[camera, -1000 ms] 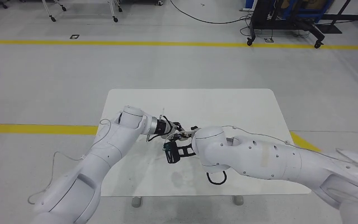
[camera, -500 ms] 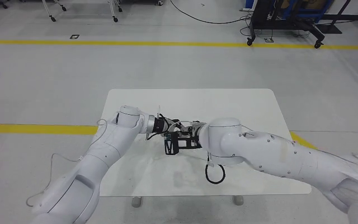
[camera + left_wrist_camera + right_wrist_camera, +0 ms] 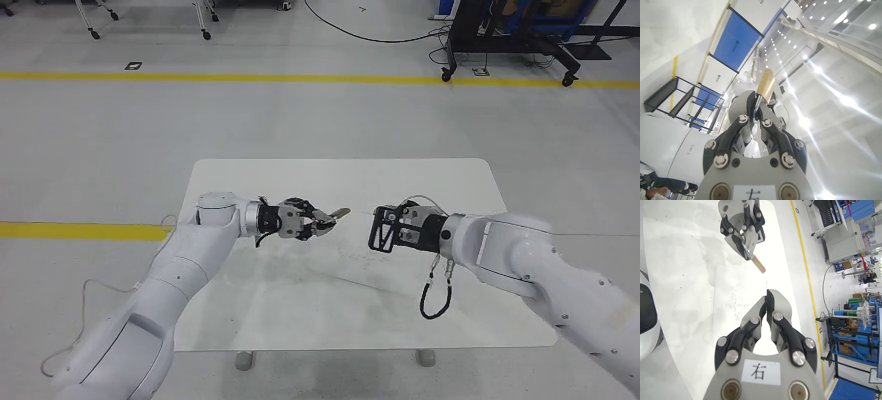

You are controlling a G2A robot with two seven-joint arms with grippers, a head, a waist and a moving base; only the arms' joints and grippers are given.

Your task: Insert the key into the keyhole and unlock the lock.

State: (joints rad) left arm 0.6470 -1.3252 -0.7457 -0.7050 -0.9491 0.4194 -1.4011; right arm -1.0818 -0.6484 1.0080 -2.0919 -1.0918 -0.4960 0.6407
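Gripping the lock (image 3: 766, 86) by its silver shackle (image 3: 757, 103), the left gripper (image 3: 758, 98) hung above the white table (image 3: 450, 180). Its fingers (image 3: 743, 100) were drawn narrow around the metal loop. The shackle sat between the ribbed pads near their tips. The brass body stuck out just beyond the fingertips, clear of the pads and off the tabletop. It was tilted, with its free end turned toward the other arm.

Facing it, the right gripper (image 3: 766, 296) was also raised over the table. Its fingers (image 3: 780, 302) were pressed together, with almost no gap between the pads. The key (image 3: 766, 287) was pinched between them. It was seen edge-on from the wrist as a thin dark sliver jutting straight out past the fingertips.

The key's tip pointed toward the brass end of the lock. The two were near each other but apart, and a strip of bare tabletop showed between them. From the right wrist the lock's end lay beyond the key's tip and a little to one side of its line. The keyhole itself could not be made out.

Below the right fingertips a pale sheet (image 3: 725, 279) lay flat on the table, dotted with small dark specks.
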